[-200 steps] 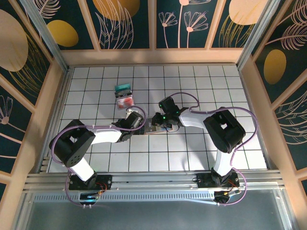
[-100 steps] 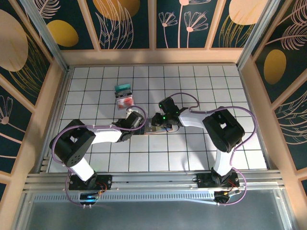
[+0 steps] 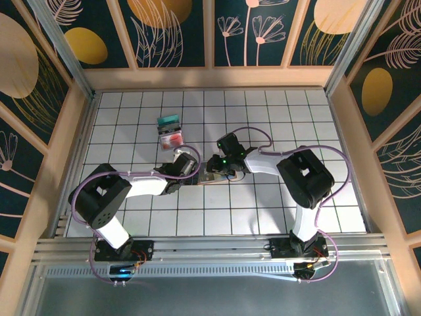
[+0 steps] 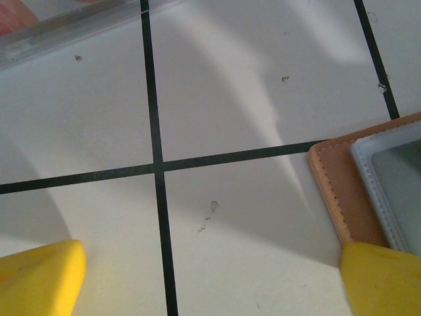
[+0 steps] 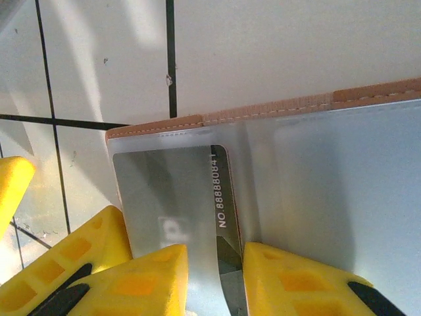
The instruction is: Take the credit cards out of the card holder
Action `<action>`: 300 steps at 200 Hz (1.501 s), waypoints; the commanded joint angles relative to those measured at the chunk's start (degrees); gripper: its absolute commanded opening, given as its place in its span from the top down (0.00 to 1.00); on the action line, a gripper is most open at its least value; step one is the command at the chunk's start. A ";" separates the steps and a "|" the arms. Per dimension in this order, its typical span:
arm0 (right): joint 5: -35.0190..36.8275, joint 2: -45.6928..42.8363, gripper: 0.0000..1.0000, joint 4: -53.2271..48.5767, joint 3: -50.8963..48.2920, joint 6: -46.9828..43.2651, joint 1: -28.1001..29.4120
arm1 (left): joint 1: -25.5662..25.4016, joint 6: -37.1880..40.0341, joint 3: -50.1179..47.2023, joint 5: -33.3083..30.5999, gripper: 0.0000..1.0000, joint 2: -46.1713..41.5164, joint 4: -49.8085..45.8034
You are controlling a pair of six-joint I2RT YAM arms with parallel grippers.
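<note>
Two credit cards (image 3: pixel 172 138) are seen already laid beyond the card holder (image 3: pixel 206 177), while a grey card (image 5: pixel 168 191) is left in its pocket under the right gripper (image 5: pixel 216 280), nearly closed though a clamp cannot be told, the left gripper (image 4: pixel 210 280) being spread wide at its corner.

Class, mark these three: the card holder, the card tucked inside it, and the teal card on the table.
card holder (image 5: pixel 263 110), right wrist view, brown stitched edge.
card inside it (image 5: pixel 164 191), right wrist view, grey face left of the printed number.
teal card (image 3: pixel 169 121), top view, its middle.
</note>
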 commanded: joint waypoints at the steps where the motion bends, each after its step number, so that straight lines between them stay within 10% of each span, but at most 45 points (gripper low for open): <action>1: -2.05 1.51 0.70 1.54 -1.18 0.81 0.51 | 0.20 0.96 0.73 0.17 0.01 1.70 -1.94; 142: -13.26 -4.74 0.72 16.30 -7.95 3.27 -2.08 | 0.17 1.49 0.71 -0.91 0.01 2.30 -3.28; 300: 2.57 -1.07 0.65 -0.07 -2.43 -0.31 1.10 | 0.23 1.56 1.23 -1.33 0.01 2.30 -3.87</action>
